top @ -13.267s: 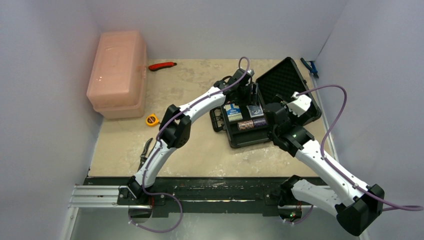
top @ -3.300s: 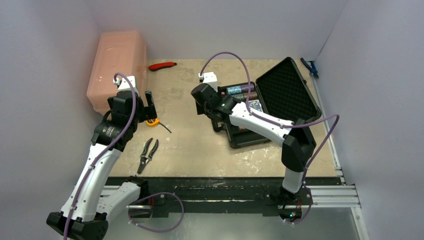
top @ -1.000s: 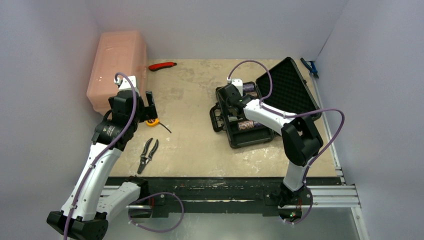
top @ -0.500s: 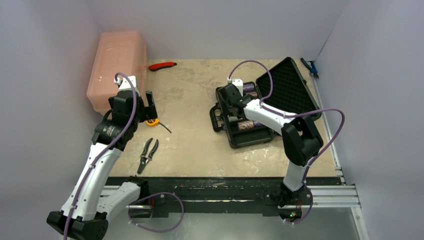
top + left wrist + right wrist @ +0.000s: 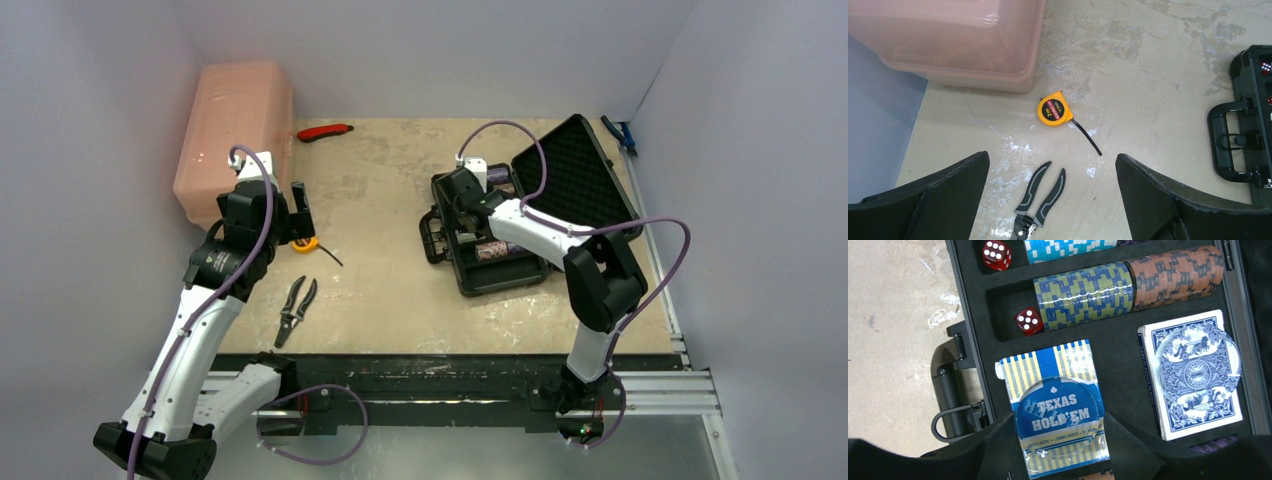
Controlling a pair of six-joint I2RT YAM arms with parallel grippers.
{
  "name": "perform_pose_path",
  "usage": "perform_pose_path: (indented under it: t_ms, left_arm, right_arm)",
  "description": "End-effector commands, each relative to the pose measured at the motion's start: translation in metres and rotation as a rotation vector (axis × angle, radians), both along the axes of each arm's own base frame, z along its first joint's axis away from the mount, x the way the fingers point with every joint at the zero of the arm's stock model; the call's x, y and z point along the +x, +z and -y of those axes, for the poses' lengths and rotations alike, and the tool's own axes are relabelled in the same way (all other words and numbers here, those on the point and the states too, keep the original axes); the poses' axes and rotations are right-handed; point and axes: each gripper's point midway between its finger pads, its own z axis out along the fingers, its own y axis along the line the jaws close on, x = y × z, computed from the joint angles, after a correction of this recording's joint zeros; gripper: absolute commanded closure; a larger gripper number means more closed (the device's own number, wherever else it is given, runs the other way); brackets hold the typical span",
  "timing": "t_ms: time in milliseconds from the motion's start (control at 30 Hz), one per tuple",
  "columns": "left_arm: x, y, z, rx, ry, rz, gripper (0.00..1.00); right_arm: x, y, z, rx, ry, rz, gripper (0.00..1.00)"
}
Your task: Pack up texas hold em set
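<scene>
Disc [image 5: 1060,415] atop deck [image 5: 1048,362] beside briefcase [image 5: 965,305] wall, within right pincer [image 5: 1058,427]

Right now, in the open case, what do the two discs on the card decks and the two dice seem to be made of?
The discs look like clear glossy plastic: the print beneath shows through and the rims glint. The dice seem to be hard, shiny red plastic with white pips.
</scene>
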Motion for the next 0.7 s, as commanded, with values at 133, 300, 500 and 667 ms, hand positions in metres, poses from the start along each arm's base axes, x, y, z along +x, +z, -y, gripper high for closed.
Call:
perform_pose_path:
  t_ms: [133,300,500,667]
  left_arm:
    - [0.008,0.002,0.001,0.016,-0.011,0.013,0.02]
    - [0.01,0.0,0.001,0.023,-0.006,0.004,0.02]
    - [0.012,-0.002,0.0,0.032,-0.002,-0.006,0.02]
    - [0.013,-0.003,-0.001,0.037,0.001,-0.01,0.03]
  right_arm:
    - [0.002,0.032,0.014,-0.013,-0.014,0.059,0.16]
    - [0.002,0.049,0.012,0.005,0.01,0.086,0.03]
    - [0.001,0.074,0.011,0.027,0.032,0.12,0.01]
    - [0.0,0.101,0.018,0.041,0.029,0.166,0.01]
